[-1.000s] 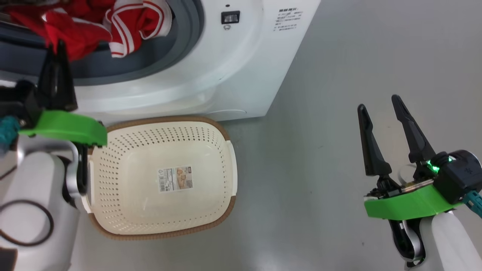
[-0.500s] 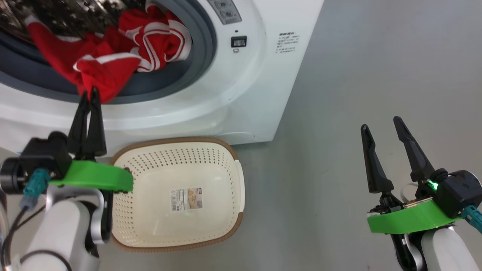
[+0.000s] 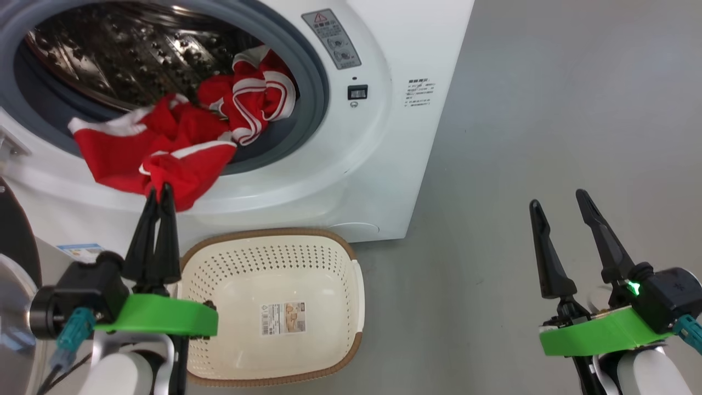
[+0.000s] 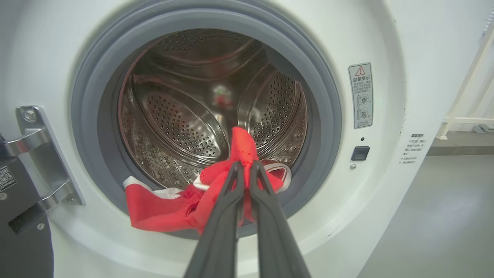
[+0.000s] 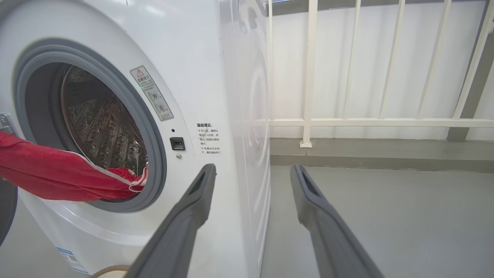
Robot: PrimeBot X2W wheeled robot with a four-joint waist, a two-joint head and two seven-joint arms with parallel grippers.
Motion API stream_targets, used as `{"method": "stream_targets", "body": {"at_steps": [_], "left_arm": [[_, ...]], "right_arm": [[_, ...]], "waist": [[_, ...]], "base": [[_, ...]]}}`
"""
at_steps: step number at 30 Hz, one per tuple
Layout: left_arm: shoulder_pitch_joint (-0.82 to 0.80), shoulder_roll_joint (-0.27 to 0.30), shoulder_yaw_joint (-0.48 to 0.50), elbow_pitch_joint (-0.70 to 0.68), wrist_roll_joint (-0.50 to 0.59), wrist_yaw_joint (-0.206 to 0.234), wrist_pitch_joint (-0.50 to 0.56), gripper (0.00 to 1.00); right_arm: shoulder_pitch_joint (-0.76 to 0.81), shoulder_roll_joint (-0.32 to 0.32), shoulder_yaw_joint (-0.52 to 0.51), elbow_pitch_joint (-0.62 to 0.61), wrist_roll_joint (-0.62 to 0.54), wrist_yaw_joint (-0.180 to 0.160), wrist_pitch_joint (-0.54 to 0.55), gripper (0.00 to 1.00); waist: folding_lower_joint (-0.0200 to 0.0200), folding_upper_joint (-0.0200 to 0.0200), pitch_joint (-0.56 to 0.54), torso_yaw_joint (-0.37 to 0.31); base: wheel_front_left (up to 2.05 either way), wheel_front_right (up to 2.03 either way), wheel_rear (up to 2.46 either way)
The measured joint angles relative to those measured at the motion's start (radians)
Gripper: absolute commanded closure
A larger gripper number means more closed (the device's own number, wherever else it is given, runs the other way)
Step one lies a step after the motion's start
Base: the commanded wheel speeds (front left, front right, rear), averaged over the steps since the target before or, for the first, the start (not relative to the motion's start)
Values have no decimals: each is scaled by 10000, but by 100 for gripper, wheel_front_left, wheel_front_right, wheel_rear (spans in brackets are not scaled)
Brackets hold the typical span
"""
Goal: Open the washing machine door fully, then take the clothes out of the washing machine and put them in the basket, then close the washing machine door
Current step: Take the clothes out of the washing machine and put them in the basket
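Note:
The washing machine (image 3: 384, 164) stands open, its door (image 3: 15, 236) swung out at the far left on a metal hinge (image 4: 38, 154). Red clothes (image 3: 164, 148) with white trim spill from the drum over the grey ring. My left gripper (image 3: 158, 189) is shut on a fold of this red cloth, just outside the opening's lower lip; the left wrist view shows the cloth (image 4: 162, 208) pinched at the gripper (image 4: 244, 164). The cream basket (image 3: 269, 235) sits on the floor below, with nothing in it. My right gripper (image 3: 556, 197) hangs open over the floor at the right.
Grey floor (image 3: 548, 109) stretches right of the machine. In the right wrist view, a white railing (image 5: 308, 77) and wall stand behind the machine's (image 5: 216, 77) right side, past my open right gripper (image 5: 252, 168). A warning label (image 3: 332, 38) and latch socket (image 3: 357, 92) sit beside the opening.
The head camera has tilted up, showing more of the drum. My left gripper has drawn back out of the opening, pulling the red cloth over the ring's lip. The right gripper stays open.

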Motion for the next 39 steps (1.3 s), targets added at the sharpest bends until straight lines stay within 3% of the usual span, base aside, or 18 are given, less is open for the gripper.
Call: {"method": "stream_targets", "body": {"at_steps": [9, 15, 31, 39], "left_arm": [[799, 86, -150, -1480, 46, 428, 441, 100], [935, -69, -353, -1145, -104, 378, 499, 100], [-521, -792, -585, 3584, -380, -1195, -709, 100], [-1464, -1494, 104, 5699, -232, -1812, -723, 100]], "right_arm": [[273, 4, -144, -40, 125, 0, 0, 0], [277, 4, -84, -42, 190, 0, 0, 0], [42, 4, 56, -104, 284, 0, 0, 0], [-255, 4, 75, -242, 284, 0, 0, 0]], "waist": [[0, 0, -170, -77], [0, 0, -52, -99], [0, 0, 697, -287], [0, 0, 1337, -471]], "base": [[0, 0, 0], [0, 0, 0], [0, 0, 0], [0, 0, 0]]}}
